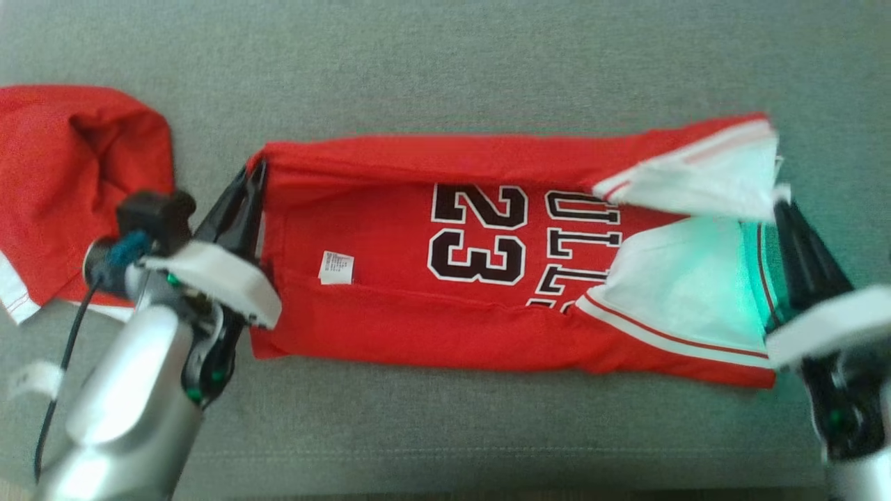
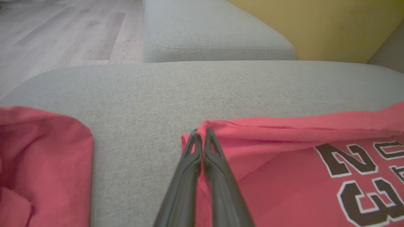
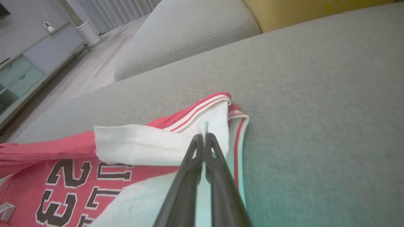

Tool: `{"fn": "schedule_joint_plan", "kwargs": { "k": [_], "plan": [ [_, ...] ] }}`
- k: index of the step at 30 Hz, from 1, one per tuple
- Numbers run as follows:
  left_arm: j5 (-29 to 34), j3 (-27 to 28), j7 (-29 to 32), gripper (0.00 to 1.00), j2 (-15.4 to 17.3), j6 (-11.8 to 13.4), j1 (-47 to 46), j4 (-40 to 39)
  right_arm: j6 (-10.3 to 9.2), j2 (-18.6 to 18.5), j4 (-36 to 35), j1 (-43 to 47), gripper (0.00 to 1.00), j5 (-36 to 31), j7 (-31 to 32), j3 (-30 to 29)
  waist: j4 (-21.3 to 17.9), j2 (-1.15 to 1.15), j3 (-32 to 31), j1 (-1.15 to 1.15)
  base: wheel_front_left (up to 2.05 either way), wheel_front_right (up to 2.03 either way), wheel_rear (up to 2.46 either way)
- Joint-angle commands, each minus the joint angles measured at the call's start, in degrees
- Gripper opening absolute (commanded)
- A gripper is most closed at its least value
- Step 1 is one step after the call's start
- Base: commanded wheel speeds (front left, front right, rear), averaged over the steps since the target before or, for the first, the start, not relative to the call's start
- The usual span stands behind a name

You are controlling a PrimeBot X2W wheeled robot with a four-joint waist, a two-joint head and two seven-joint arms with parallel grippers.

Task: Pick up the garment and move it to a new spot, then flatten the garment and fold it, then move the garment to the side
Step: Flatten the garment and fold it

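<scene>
Grey sofa cushion (image 1: pixel 445 62) bears a red jersey (image 1: pixel 390 327) and red cloth (image 1: pixel 69 174).

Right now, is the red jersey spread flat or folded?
Partly folded: both long edges of the jersey are turned in over the middle, covering part of the print.

- The garment (image 1: pixel 390 334) carries the number (image 1: pixel 477 233) "23" on its red fabric, in black digits with a white outline. The digits lie sideways in the head view.
- The lettering (image 1: pixel 581 240) stands just beside the number, toward the white-trimmed end of the garment. Its black outlined capitals read "ULL"; the remaining characters are covered by folded white fabric.
- The label (image 1: pixel 336 268), a small white tag, sits on the opposite side of the number. Its print is too small to read.
</scene>
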Motion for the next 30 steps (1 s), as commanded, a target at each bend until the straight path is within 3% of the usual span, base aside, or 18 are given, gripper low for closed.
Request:
{"fn": "schedule_joint_plan", "kwargs": {
  "k": [1, 8, 10, 11, 12, 13, 18, 25, 30],
  "plan": [
    [-0.73, 3.02, 0.27, 0.0, 3.07, 1.19, 0.56, -4.0, 0.21, 0.78, -4.31, 2.29, 0.0, -0.04, 0.91, -0.82, -0.27, 0.0, -0.59, 0.01, 0.0, 0.0, 0.0],
    [-2.33, 3.03, 3.49, 0.0, 4.54, 3.35, 7.34, -10.2, 0.21, 4.81, -10.45, 10.78, 0.0, -1.47, 4.53, -5.04, -0.1, 0.0, -1.43, 0.01, 0.0, 0.0, 0.0],
    [-3.01, 2.47, 5.58, 0.31, 4.78, 3.2, 8.26, -10.26, 0.21, 5.5, -11.41, 12.32, 0.0, -2.03, 5.38, -5.26, -0.08, 0.0, -1.5, 0.01, 0.0, 0.0, 0.0],
    [-3.38, 2.25, 6.49, 0.48, 4.82, 3.1, 8.58, -10.17, 0.21, 5.75, -11.63, 13.0, 0.4, -2.48, 5.99, -5.25, -0.09, 0.0, -1.53, 0.01, 0.0, 0.0, 0.0],
    [-3.73, 2.01, 7.44, 1.0, 4.85, 3.05, 8.9, -9.91, 0.21, 5.89, -11.87, 13.54, 0.94, -3.26, 6.37, -5.32, -0.13, 0.0, -1.58, 0.01, 0.0, 0.0, 0.0],
    [-3.89, 1.98, 7.69, 1.0, 4.86, 3.15, 9.12, -9.8, 0.21, 6.09, -12.17, 13.95, 1.0, -3.94, 6.6, -5.29, -0.22, 0.0, -1.62, 0.01, 0.0, 0.0, 0.0],
    [-3.95, 2.09, 7.47, 1.0, 4.81, 4.35, 10.44, -9.28, 0.21, 6.59, -13.65, 14.69, 1.0, -6.07, 5.36, -4.97, -0.62, 0.0, -2.09, 0.01, 0.0, 0.0, 0.0],
    [-1.45, 4.43, -0.79, 1.0, 3.78, 9.7, 13.31, -13.36, 0.21, 6.76, -19.3, 13.2, 1.0, -12.88, -1.91, -3.64, -1.05, 0.0, -4.1, 0.01, 0.0, 0.0, 0.0],
    [0.4, 5.93, -3.54, 1.0, 2.73, 12.44, 14.58, -19.08, 0.21, 6.46, -21.58, 11.21, 1.0, -15.91, -3.49, -1.78, -0.78, 0.0, -5.6, 0.01, 0.0, 0.0, 0.0]
  ]
}}
